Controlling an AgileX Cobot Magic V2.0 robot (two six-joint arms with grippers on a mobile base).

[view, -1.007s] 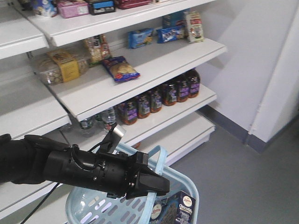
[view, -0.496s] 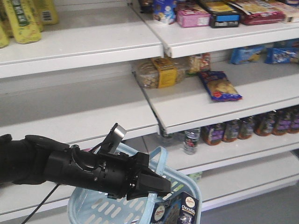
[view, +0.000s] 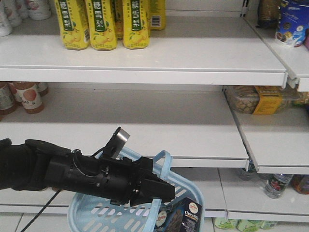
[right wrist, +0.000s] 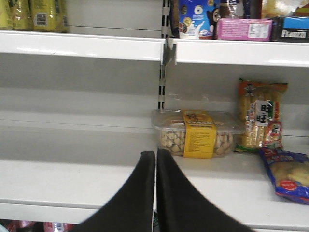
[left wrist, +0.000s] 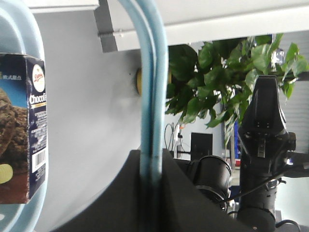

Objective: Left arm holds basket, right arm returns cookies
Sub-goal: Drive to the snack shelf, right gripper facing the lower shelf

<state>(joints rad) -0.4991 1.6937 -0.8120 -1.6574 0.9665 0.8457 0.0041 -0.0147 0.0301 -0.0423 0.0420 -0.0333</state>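
Cookies carton (view: 186, 217) in basket (view: 87, 218) right corner, long axis near upright, slightly tilted. Left claw (view: 166, 193) clamped on handle (view: 164, 166). Right claw (right wrist: 155, 159) fully closed, empty.

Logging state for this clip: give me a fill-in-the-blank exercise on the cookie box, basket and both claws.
1. The cookie box sits in the blue ____.
2. The left claw is shut on its ____.
3. The right claw is shut and holds ____.
4. The drink cartons on the top shelf are ____.
Missing words: basket, handle, nothing, yellow.
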